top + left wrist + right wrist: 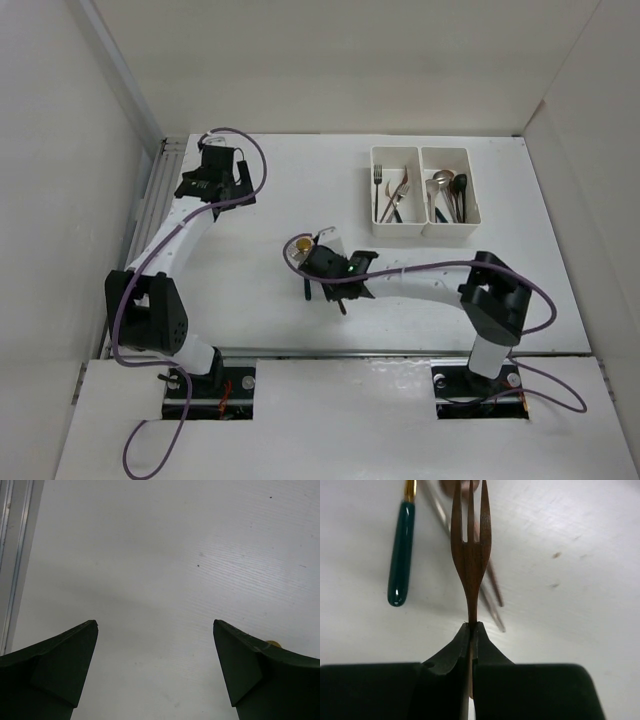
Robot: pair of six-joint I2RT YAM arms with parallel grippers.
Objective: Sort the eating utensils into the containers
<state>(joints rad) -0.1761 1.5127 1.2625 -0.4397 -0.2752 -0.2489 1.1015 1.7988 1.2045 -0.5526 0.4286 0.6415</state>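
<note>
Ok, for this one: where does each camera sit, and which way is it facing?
Top external: above and behind the robot, looking down on the table, the white tray, the whole left arm and right arm.
Left wrist: on the left arm, facing bare table; the open left gripper shows at the bottom.
Right wrist: on the right arm, looking along the right gripper, shut on a brown fork; a teal-handled utensil lies beside.
Shared: the top view also shows both grippers.
</note>
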